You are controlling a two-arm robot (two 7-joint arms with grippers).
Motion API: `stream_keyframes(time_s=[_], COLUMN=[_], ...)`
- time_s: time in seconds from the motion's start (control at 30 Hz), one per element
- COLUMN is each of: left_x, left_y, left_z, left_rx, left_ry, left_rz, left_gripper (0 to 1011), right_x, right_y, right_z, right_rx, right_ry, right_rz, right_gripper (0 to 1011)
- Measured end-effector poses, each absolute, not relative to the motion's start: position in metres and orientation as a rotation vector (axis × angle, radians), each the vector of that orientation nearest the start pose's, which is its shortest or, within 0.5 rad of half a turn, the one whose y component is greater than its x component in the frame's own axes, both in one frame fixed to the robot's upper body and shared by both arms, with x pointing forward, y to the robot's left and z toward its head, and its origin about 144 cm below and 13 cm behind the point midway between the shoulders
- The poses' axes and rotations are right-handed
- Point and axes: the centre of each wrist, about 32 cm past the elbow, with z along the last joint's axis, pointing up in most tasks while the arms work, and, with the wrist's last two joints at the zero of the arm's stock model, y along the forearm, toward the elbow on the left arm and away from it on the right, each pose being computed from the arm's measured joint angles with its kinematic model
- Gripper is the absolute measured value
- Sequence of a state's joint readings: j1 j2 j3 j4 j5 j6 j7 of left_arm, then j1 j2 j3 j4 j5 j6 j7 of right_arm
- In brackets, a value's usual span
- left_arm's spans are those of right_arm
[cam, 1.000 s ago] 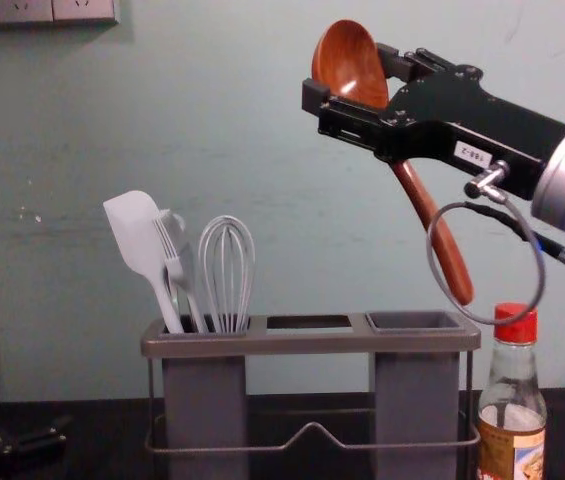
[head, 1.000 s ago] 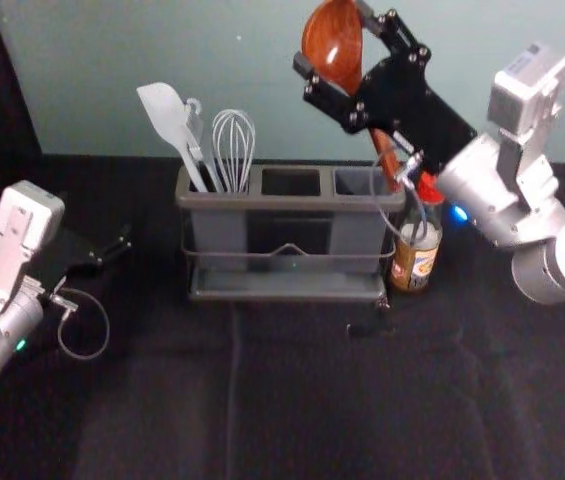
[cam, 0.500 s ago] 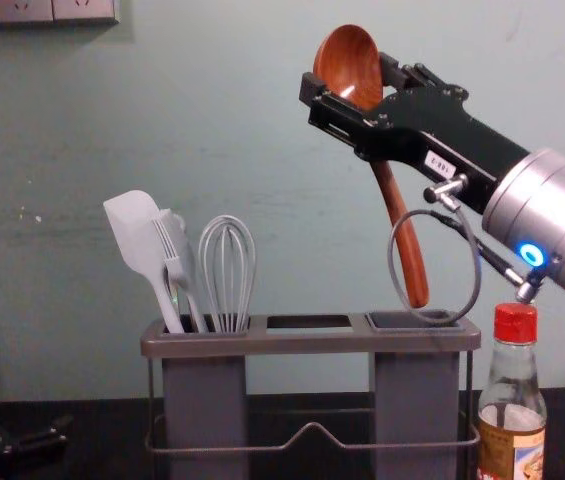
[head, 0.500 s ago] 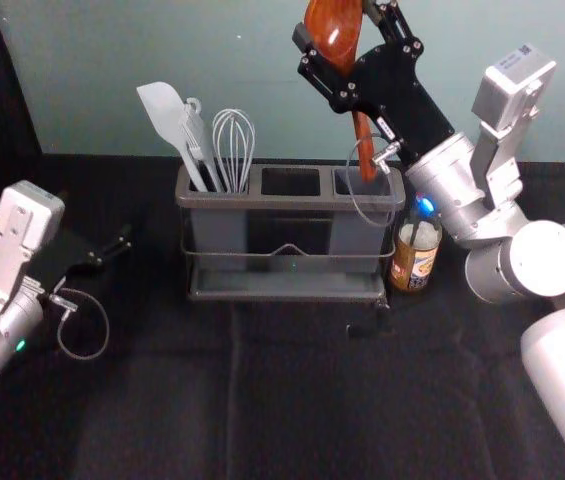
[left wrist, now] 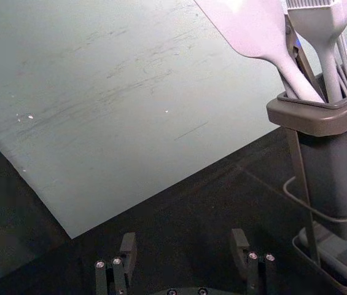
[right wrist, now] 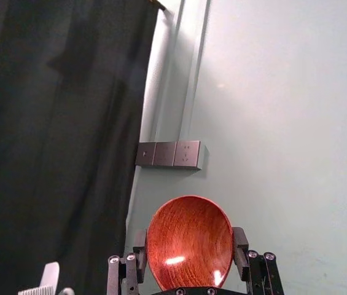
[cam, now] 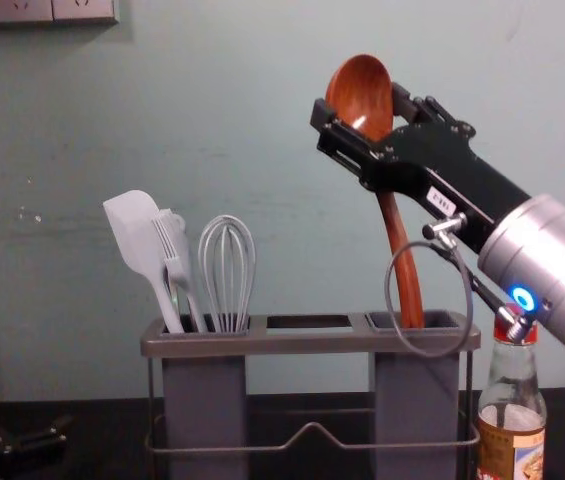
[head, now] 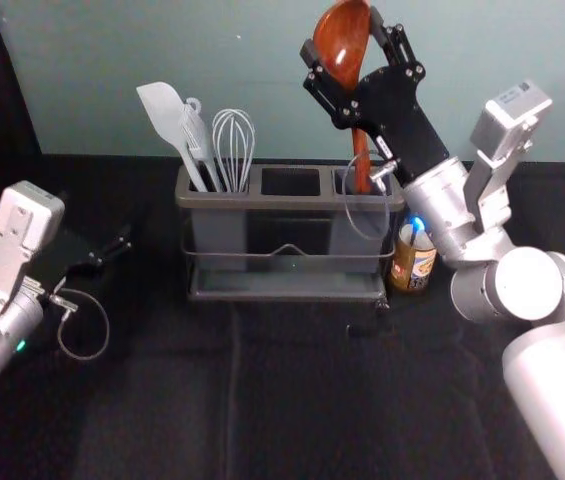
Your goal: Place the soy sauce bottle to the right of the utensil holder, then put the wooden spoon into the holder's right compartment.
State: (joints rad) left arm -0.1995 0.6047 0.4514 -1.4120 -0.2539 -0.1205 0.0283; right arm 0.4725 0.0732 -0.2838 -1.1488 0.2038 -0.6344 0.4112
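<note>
High over the holder's right end, my right gripper (head: 345, 72) is shut on the wooden spoon (head: 342, 45) by its bowl, handle hanging down. In the right wrist view my right gripper (right wrist: 189, 249) pinches the spoon's bowl (right wrist: 190, 243) from both sides. In the chest view the handle tip of the spoon (cam: 411, 305) reaches the mouth of the right compartment of the utensil holder (cam: 312, 343). The soy sauce bottle (cam: 510, 430) stands upright just right of the holder. My left gripper (head: 122, 248), also the left gripper (left wrist: 184, 246) in its wrist view, is parked open at the left.
A white spatula (head: 169, 120), a brush and a whisk (head: 234, 150) stand in the holder's left compartment. Behind the black-covered table (head: 292, 400) rises a pale wall. My right forearm passes above the bottle.
The right gripper has moved left and then lower with the spoon, bringing the handle from beyond the right compartment to its mouth. The left arm has stayed still.
</note>
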Motion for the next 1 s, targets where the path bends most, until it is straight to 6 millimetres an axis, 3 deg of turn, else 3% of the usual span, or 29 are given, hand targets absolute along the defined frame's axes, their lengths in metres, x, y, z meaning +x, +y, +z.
stream_keyframes(time_s=[0.9, 1.0], left_x=[0.489, 0.489], left_y=[0.310, 0.310], left_z=[1.140, 1.140], left_rx=[0.304, 0.305], left_ry=[-0.285, -0.285], left_rz=[1.248, 1.248], left_gripper=[1005, 1005], right_x=[0.561, 0.560], right_y=[-0.184, -0.184], right_z=[1.148, 1.147], right_rx=[0.396, 0.394], right_ry=[-0.440, -0.438], right_rz=[-0.931, -0.933], right_gripper=[837, 898])
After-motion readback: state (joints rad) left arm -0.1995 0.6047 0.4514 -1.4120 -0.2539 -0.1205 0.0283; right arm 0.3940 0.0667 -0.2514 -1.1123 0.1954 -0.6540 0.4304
